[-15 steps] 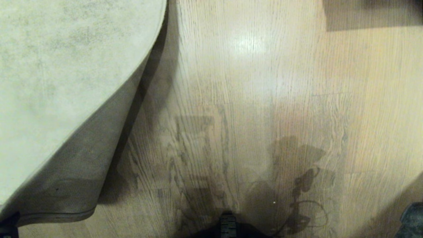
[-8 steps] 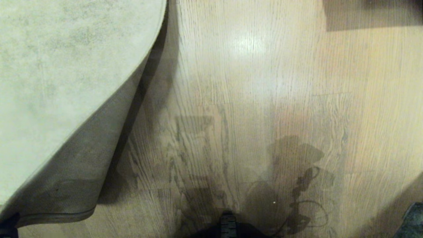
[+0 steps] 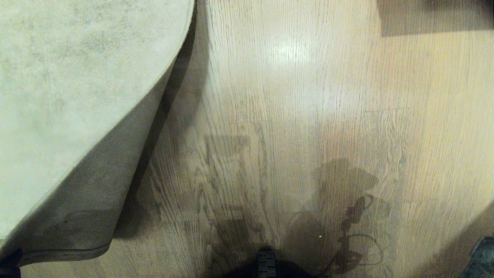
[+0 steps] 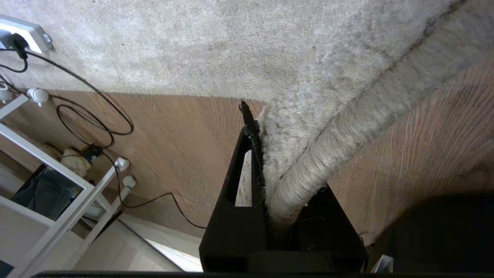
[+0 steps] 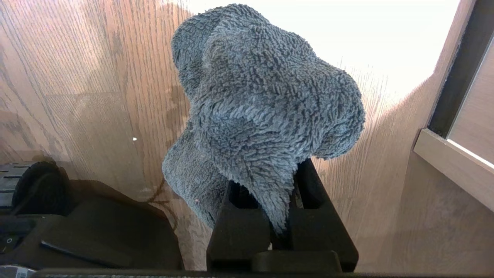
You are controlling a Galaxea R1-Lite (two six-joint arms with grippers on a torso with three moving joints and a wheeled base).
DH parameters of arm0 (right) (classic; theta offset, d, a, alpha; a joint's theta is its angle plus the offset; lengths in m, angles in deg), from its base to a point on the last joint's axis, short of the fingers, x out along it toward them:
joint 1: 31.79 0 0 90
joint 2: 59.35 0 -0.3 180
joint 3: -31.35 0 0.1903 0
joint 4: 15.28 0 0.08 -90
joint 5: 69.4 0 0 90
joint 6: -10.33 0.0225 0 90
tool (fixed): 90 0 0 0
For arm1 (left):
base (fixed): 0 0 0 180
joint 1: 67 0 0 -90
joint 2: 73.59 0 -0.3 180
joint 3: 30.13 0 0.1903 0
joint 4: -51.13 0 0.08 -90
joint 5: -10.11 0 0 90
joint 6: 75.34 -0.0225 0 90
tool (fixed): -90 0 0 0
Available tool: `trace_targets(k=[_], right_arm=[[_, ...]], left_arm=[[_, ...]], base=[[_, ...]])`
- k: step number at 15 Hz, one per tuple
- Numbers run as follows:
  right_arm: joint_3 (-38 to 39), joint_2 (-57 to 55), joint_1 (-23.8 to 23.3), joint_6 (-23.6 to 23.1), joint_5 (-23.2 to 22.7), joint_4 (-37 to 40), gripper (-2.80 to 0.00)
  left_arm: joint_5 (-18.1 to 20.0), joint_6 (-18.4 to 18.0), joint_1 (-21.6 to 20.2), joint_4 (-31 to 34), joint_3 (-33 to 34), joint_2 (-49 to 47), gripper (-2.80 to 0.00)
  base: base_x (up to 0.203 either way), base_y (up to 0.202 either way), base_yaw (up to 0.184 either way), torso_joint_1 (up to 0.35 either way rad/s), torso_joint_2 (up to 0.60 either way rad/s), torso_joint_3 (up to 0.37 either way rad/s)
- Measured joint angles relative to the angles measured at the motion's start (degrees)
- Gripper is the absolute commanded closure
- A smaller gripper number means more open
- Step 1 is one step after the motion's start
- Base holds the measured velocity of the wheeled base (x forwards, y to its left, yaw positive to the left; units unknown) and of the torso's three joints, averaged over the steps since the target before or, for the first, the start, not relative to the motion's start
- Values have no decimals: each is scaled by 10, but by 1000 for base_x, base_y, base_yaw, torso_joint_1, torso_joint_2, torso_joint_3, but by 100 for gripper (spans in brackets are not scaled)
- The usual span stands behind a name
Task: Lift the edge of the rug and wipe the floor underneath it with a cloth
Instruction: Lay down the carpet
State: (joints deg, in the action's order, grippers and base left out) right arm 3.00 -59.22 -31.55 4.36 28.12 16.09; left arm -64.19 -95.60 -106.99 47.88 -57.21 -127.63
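Nearest, the rug edge [image 4: 293, 173] is clamped in the closed left gripper [image 4: 270, 181] and held raised off the floor [image 3: 289, 116]. Beyond, the cloth [image 5: 262, 112] is gripped by the closed right gripper [image 5: 279, 216]. Wiping under the raised flap is judged next.

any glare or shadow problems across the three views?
Head view: glare patch on the floor, robot's own shadow lower down, dim and soft. Right wrist view: blown-out highlight behind the cloth. Left wrist view: evenly lit, rug edge sharp.
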Motion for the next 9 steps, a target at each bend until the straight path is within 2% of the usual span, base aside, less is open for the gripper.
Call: trace_targets(k=[9], right_arm=[[0,0,0,0,0,0,0]], left_arm=[[0,0,7,-1,1,0,0]], base=[[0,0,0,0,0,0]])
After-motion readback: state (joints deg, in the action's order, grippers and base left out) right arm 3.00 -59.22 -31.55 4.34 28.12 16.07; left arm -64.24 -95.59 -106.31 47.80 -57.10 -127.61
